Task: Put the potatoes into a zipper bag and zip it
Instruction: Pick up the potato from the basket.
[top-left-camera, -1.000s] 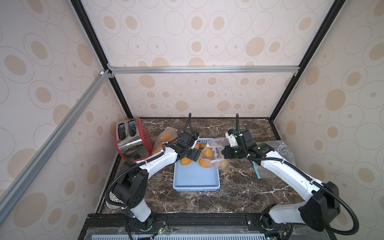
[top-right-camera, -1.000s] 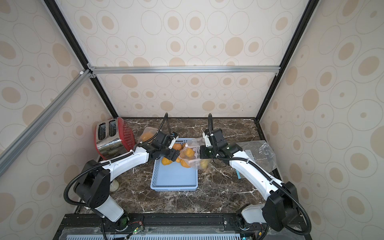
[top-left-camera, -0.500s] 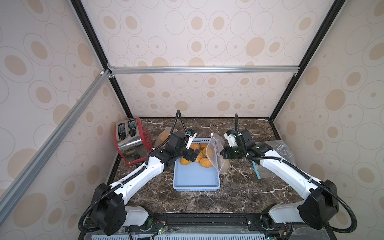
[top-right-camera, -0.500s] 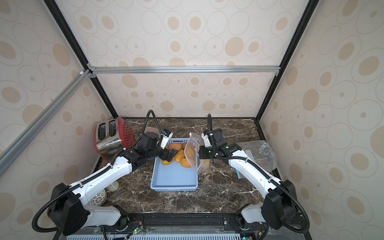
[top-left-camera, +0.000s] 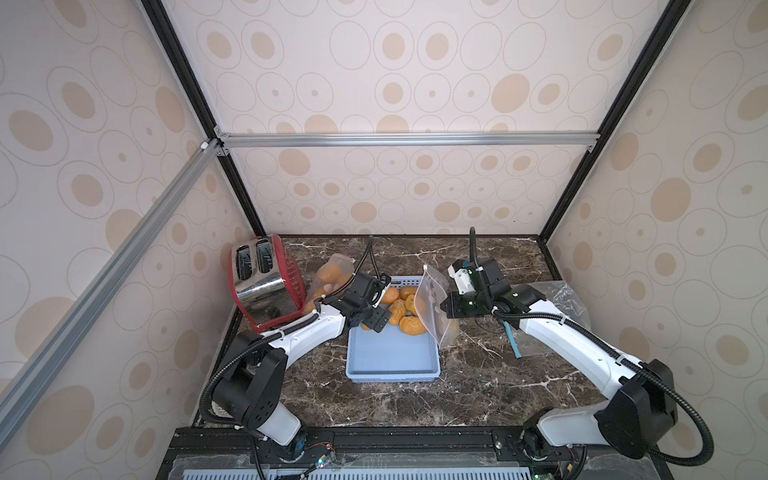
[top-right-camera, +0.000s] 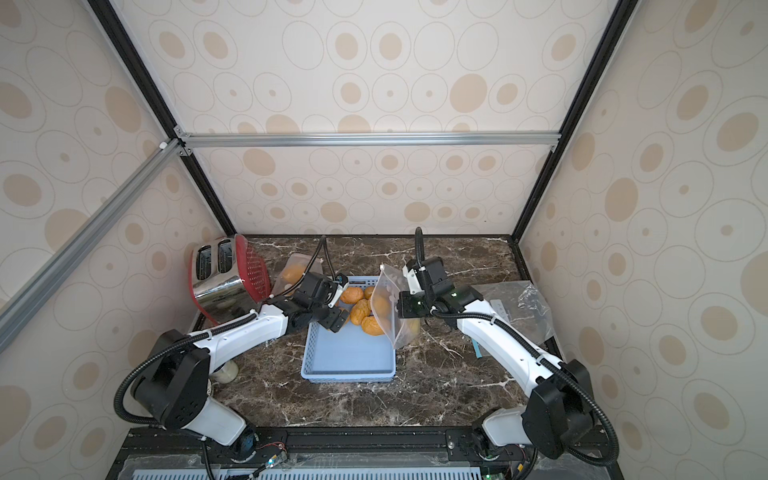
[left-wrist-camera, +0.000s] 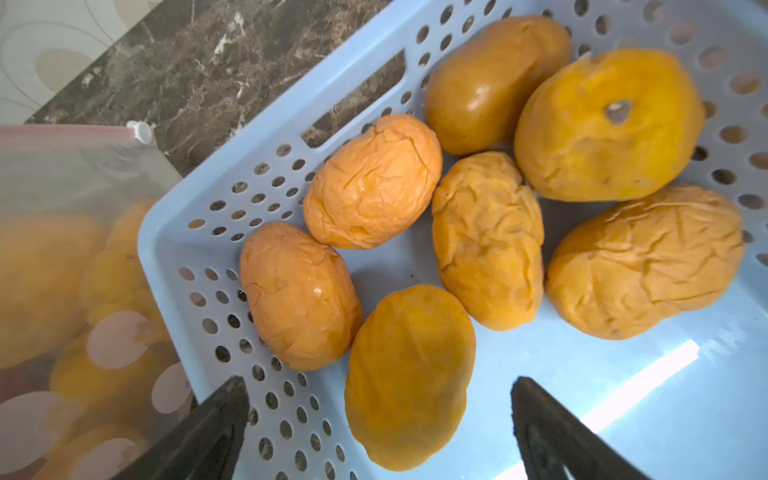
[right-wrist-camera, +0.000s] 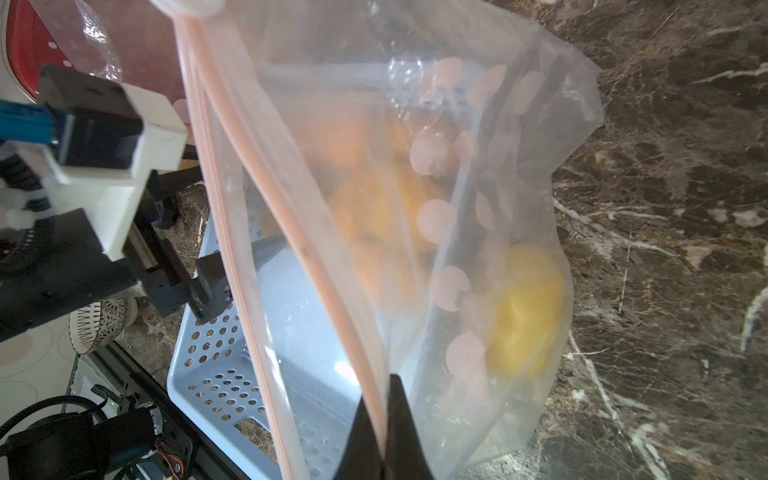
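The dark marbled surface (top-left-camera: 457, 395) carries a pale blue perforated basket (top-left-camera: 392, 376), and the near half of its floor lies bare. A patterned bowl (top-right-camera: 224, 372) stands beside the left arm's base.

Over the basket's left side the left gripper (left-wrist-camera: 380, 390) hovers, its jaws spread wide with nothing between them, pointing down at the potatoes (left-wrist-camera: 486, 237). Seven lie loose in the basket's far half, touching one another. They are orange-tan; most are wrinkled and a few are smoother.

At the basket's right rim the right gripper (right-wrist-camera: 380, 399) has its jaws pinched tight on the pink zip edge of the bag (right-wrist-camera: 478, 166). The clear bag hangs tilted from that grip, and its two zip strips part away from the jaws, so the mouth gapes toward the basket. A yellow potato (right-wrist-camera: 523, 307) sits low inside it. Other orange shapes show blurred through the plastic; I cannot tell whether they are inside the bag or behind it. Its lower end reaches down just beside the basket, and I cannot tell whether it touches the surface.

Beneath and beyond the right forearm lies a crumpled plastic sheet (top-left-camera: 557, 299).

Beyond the left gripper, a second bag (top-left-camera: 330, 274) holding more potatoes sits between the basket's far left corner and the toaster (top-left-camera: 262, 282). The toaster is red and chrome and stands by the left wall.
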